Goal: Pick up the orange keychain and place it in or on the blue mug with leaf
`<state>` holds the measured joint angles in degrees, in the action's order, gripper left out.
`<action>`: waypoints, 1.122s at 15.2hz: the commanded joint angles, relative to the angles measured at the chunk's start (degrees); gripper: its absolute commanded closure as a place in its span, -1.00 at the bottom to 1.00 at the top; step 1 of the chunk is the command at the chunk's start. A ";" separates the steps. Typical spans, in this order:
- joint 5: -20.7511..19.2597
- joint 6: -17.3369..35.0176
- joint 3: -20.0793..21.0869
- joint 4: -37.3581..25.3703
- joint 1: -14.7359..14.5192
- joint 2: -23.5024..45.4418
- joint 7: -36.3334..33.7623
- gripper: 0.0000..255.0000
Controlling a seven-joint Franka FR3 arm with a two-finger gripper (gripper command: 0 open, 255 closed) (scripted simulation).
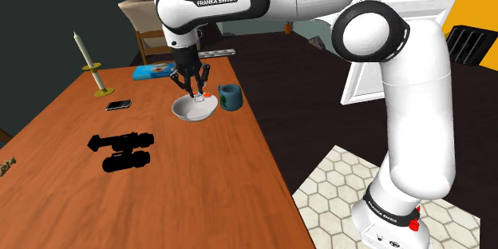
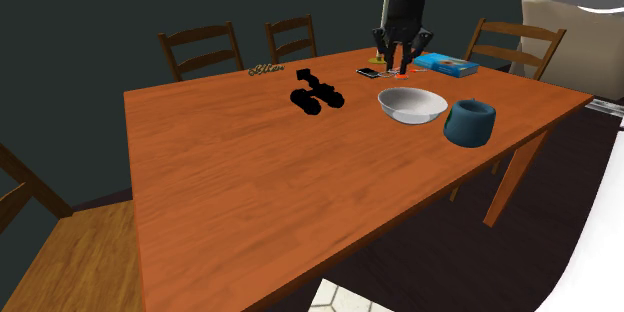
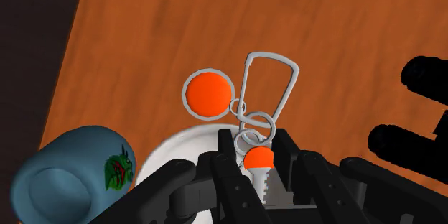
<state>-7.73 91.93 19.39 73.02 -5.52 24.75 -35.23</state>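
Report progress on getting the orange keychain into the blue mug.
Done: the claw is shut on the orange keychain, which hangs clear of the table over the white bowl. In hand: the carry. Left: shift across to the blue mug beside the bowl, then release.

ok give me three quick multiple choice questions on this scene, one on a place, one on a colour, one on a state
1. What is the gripper above?
A. the white bowl
B. the candle
C. the blue mug

2. What colour is the round tag on the keychain?
A. green
B. orange
C. white

3. How do the gripper's fingers stand?
A. open
B. shut on nothing
C. shut on the keychain

Answers:
1 A: in the wrist view the bowl lies under the fingers, with the blue mug off to one side.
2 B: the disc is plainly orange.
3 C: the fingers clasp the key, and the rings and carabiner stick out beyond them.
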 commanded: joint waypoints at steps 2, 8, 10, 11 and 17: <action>-0.07 -0.86 -1.02 -1.76 2.29 0.80 3.52 1.00; -0.61 -3.07 -3.09 -7.68 6.41 4.30 10.28 1.00; -0.89 -4.22 -3.76 -10.75 7.61 6.14 12.49 1.00; -1.05 -4.91 -4.09 -12.56 8.17 7.22 13.59 1.00; -1.54 -5.66 -5.08 -16.99 10.08 10.77 16.95 1.00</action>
<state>-9.28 85.51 14.34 55.27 4.34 35.54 -18.44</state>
